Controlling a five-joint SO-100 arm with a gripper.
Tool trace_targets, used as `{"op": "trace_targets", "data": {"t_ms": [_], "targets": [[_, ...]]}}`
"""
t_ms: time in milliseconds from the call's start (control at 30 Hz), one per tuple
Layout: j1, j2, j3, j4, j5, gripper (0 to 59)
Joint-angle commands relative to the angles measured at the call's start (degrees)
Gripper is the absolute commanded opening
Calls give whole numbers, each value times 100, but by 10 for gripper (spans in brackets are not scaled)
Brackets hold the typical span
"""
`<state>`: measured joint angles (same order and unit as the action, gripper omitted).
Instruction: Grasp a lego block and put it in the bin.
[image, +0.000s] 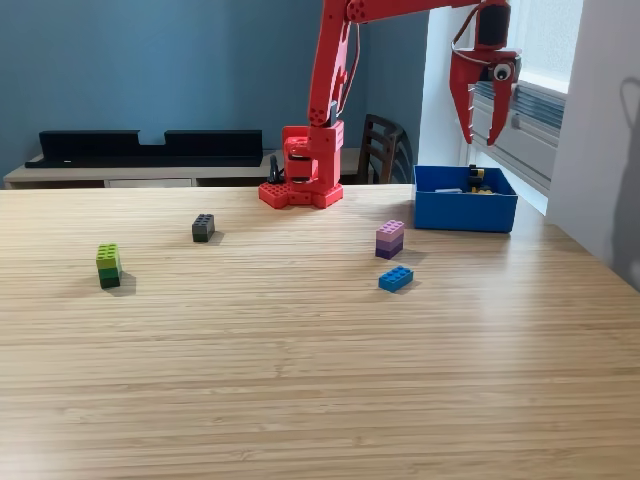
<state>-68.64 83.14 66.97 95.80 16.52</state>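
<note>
The red gripper (479, 132) hangs nearly closed and empty, with the blue bin (464, 210) directly beneath it. Below it, toward the exterior view's left, lie a purple block (390, 239) and a blue block (396, 279).

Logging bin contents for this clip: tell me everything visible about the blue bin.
The bin is an open-topped rectangular blue box with low walls, plastic by its look, standing flat and upright on the wooden table at the exterior view's right, near the far edge. Inside it, small pieces show above the rim, yellow, dark and pale; their number and kind cannot be told. The red gripper hangs above it, apart from it, jaws nearly closed and empty. Nothing on the table touches its outer walls.
</note>
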Motion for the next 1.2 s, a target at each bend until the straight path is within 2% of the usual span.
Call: {"op": "trace_targets", "data": {"t_ms": [33, 267, 433, 733, 1200], "targets": [[1020, 193, -149, 97, 176, 1], [2892, 193, -141, 88, -141, 1], [3656, 193, -167, 88, -378, 1], [3920, 202, 105, 88, -290, 1], [4157, 202, 105, 88, -281, 1]]}}
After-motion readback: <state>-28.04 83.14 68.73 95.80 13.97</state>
